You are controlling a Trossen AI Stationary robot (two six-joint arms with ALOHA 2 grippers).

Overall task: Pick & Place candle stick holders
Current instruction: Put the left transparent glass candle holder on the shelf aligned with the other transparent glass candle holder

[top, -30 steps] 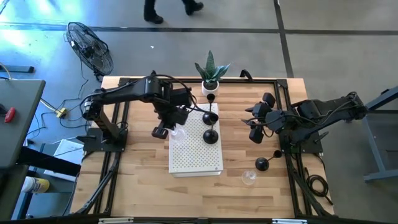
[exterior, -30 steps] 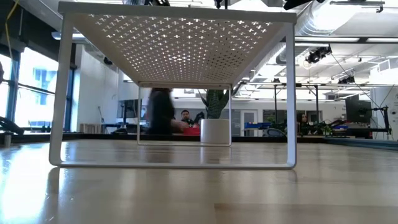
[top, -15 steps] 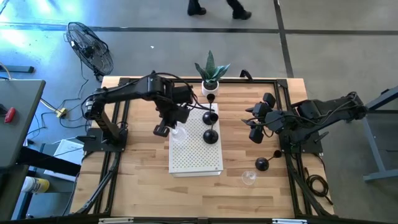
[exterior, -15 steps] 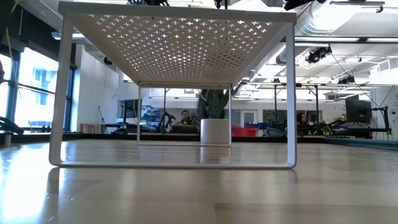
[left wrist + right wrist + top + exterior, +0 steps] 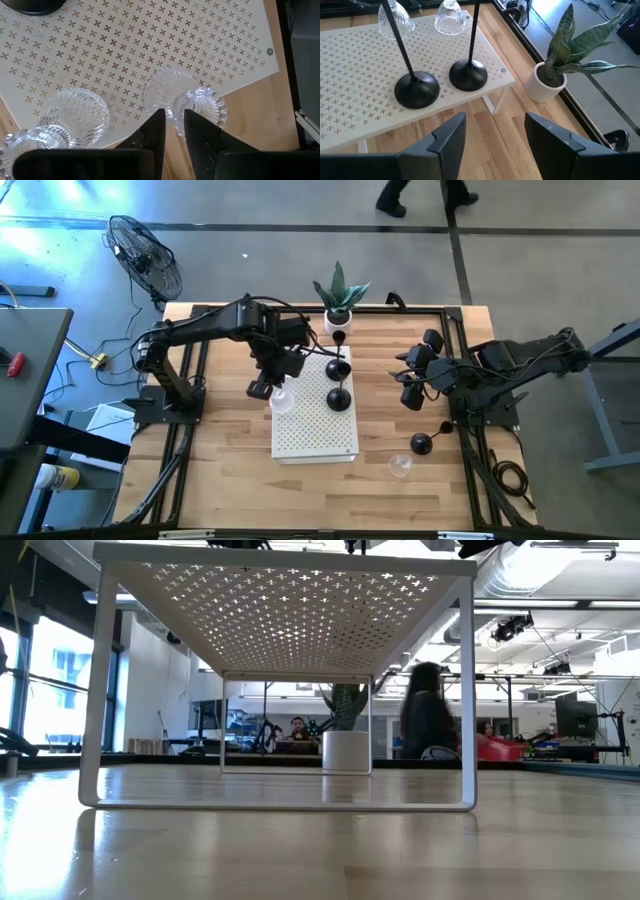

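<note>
Two clear glass holders (image 5: 75,117) (image 5: 170,95) stand on the white perforated shelf (image 5: 315,435) near its left edge, and two black candle stick holders (image 5: 416,89) (image 5: 468,75) with domed bases and thin stems stand just beside each other further along it, toward the potted plant (image 5: 340,295). The shelf looks to be the collecting place, which would explain why the pieces are grouped on its top rather than on the wooden table (image 5: 230,470).

Off the shelf, one black holder (image 5: 422,443) and one glass holder (image 5: 401,467) remain on the table by the right arm's base, apart from the rest, so the task seems roughly two-thirds done. The thin black stem (image 5: 339,337) that shows near the plant belongs to one of the two black holders on the shelf.

In the left wrist view, the left gripper (image 5: 173,125) sits low over the shelf's edge with its fingers straddling the rim of the second glass holder. Only a narrow gap shows between them, with glass in it; whether they are pinching that rim or have just let go cannot be told, but the piece stands upright on the shelf as if set down.

Well clear of the shelf, the right gripper (image 5: 495,135) hovers above bare table, jaws spread wide and holding nothing, facing the two black holders and the plant.
</note>
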